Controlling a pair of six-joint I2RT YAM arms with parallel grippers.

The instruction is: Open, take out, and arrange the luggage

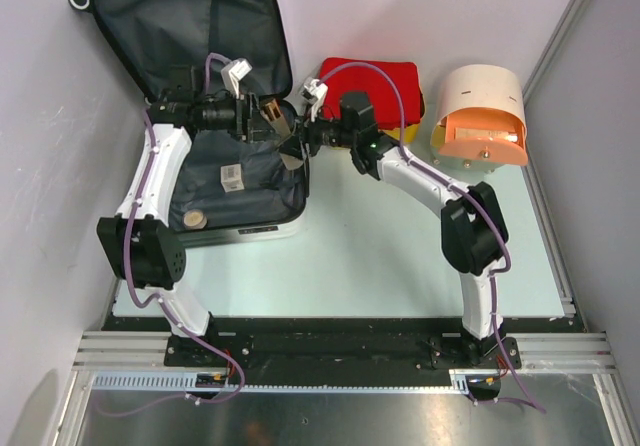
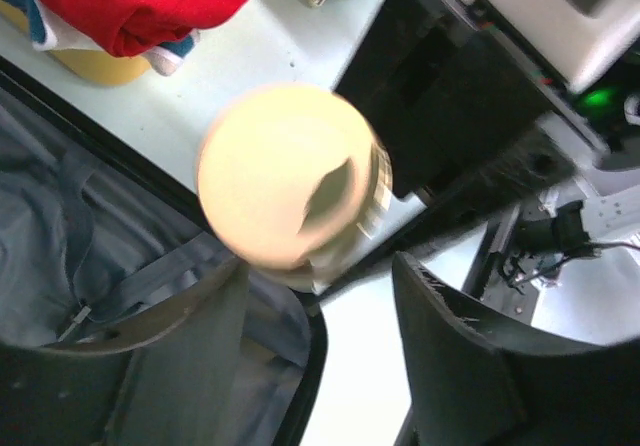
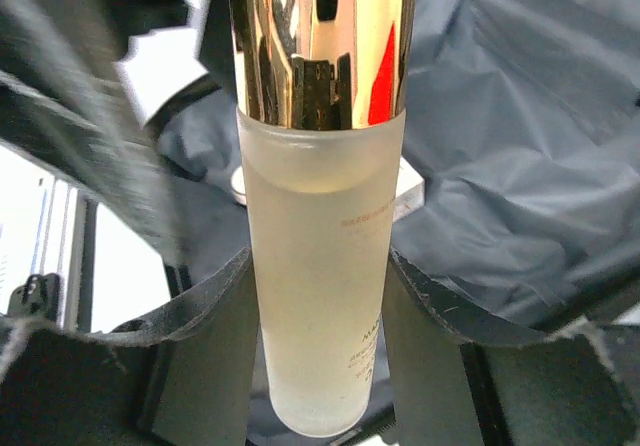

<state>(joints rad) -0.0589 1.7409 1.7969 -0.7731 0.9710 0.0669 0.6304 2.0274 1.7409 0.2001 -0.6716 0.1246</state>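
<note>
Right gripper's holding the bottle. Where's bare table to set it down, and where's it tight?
Widest bare table lies between the luggage's front and the right arm. A smaller patch lies right of that arm, in front of the drawer box. Tight: the luggage's right rim, where left gripper and right gripper meet, and around the basket.

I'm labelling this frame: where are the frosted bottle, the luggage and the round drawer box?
frosted bottle (image 3: pixel 320 296): right wrist view, on its frosted glass body.
luggage (image 1: pixel 190 16): top external view, on the open lid's grey lining.
round drawer box (image 1: pixel 483 91): top external view, on its cream top.
</note>
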